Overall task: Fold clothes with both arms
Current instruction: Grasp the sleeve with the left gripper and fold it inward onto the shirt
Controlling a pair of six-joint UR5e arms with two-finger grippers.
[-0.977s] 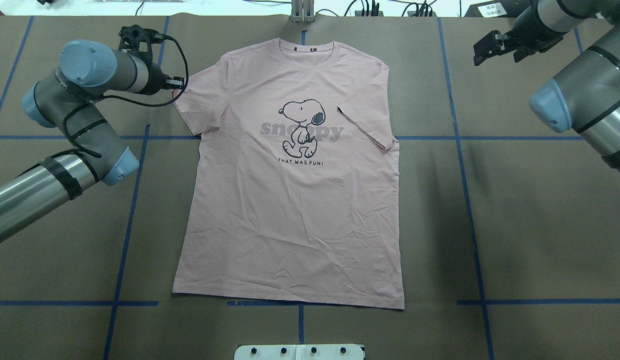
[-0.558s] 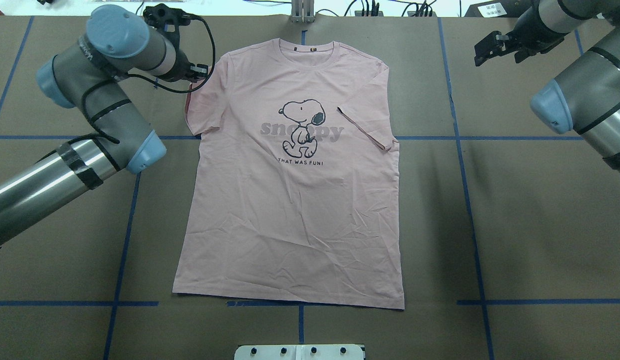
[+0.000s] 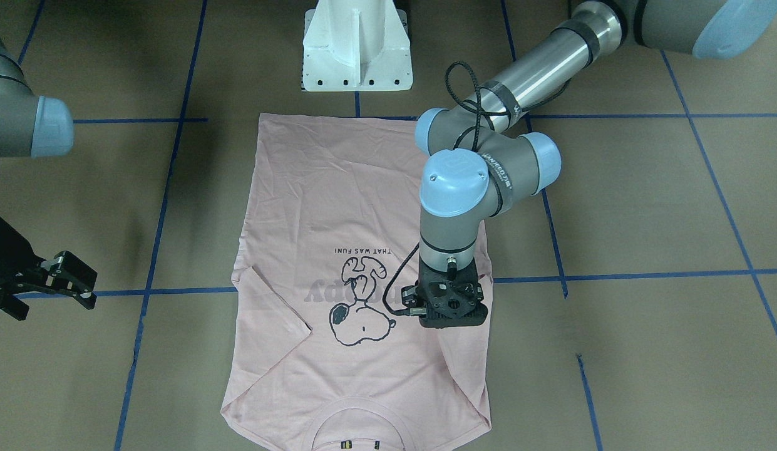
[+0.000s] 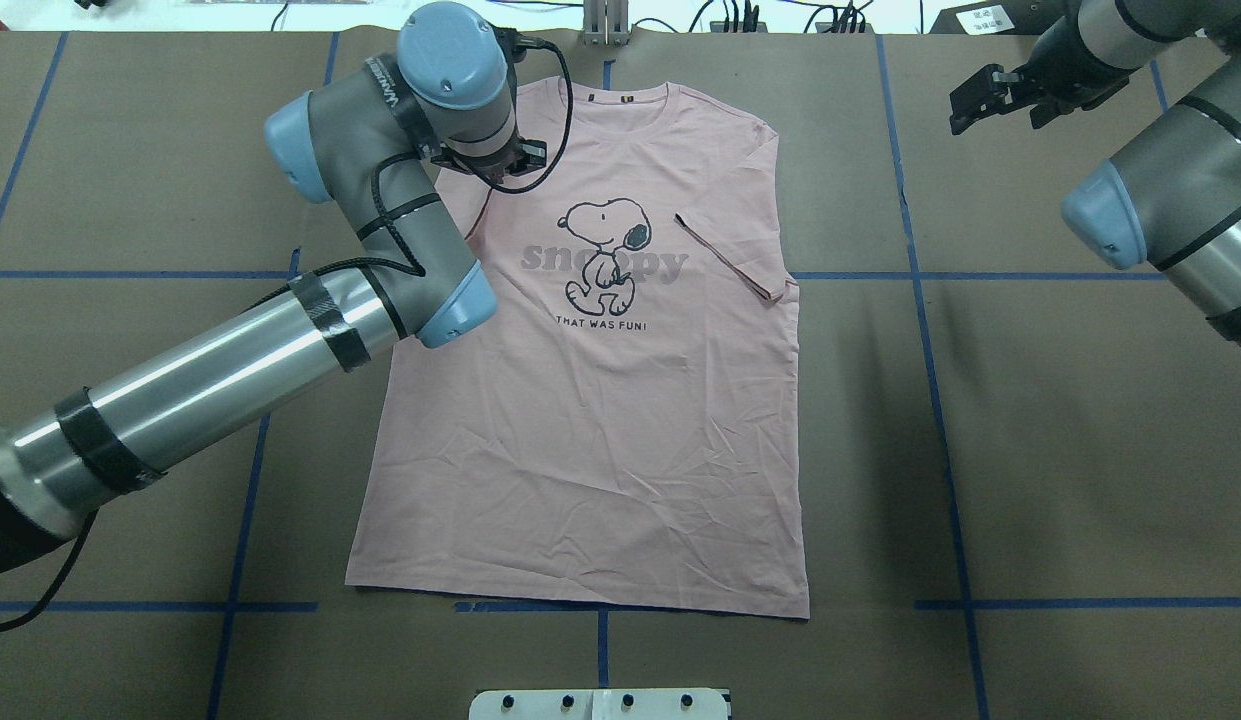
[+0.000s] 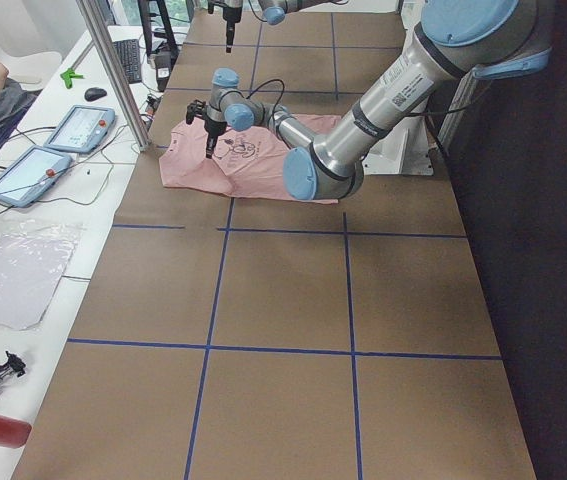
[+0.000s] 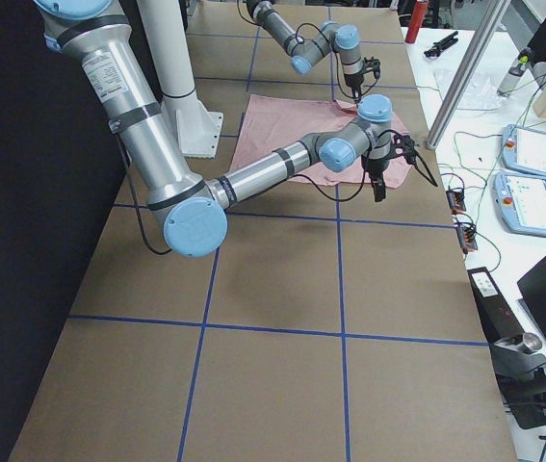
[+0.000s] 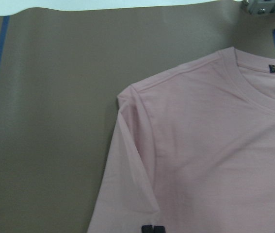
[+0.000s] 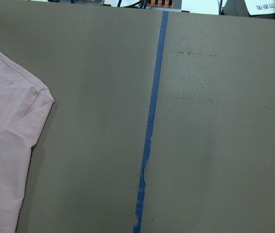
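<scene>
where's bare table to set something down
Bare table between the shirt's right edge and the right arm, and the strip from its hem to the white base. Crowded at the left shoulder, under the left arm and left claw.

Noted: T-shirt [image 4: 580,450] light pink, its chest carrying a black-outlined dog [image 4: 605,250] with a dark ear, over grey lettering [image 4: 540,260] and small dark capitals; table [image 4: 1080,450] around the T-shirt brown, gridded with blue tape lines [image 4: 980,275]; left arm [image 4: 230,370] and right arm [image 4: 1180,170] flanking the T-shirt grey and silver with light blue caps.
</scene>
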